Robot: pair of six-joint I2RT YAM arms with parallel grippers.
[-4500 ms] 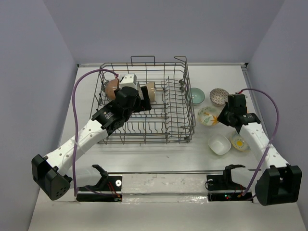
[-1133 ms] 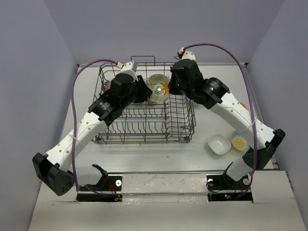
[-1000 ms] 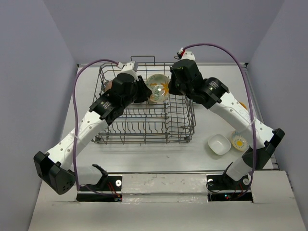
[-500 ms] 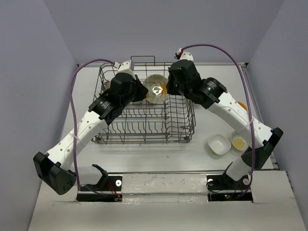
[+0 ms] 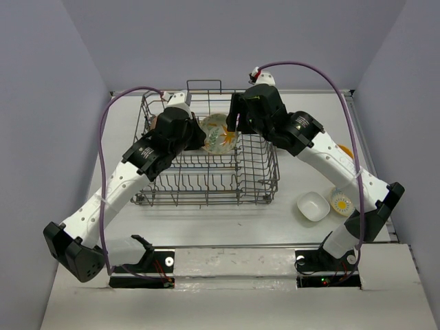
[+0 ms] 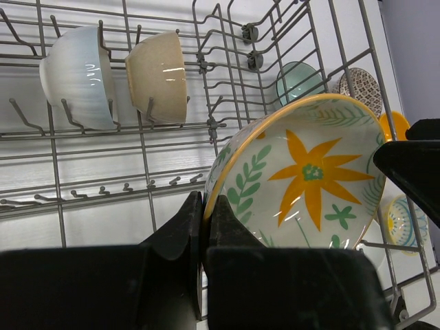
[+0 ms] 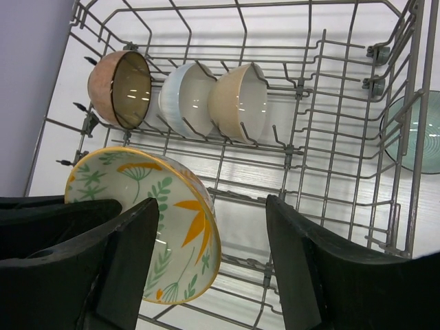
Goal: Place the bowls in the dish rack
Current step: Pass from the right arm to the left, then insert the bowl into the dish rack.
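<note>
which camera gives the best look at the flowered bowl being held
Left wrist: the flowered bowl shows large, right of the middle, its rim pinched in the left hand. Right wrist shows the bowl partly hidden; the top view shows it small.

A white table [image 5: 206, 220] stands inside a booth of plain lavender-grey walls [image 5: 234, 41], one behind and one at each side. Along the table's near edge runs a pale shiny strip [image 5: 234, 262], with two black clamps [image 5: 146, 253] set on it, well apart

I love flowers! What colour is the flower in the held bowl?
Orange, with green leaves; the bowl shows best in the left wrist view.
</note>
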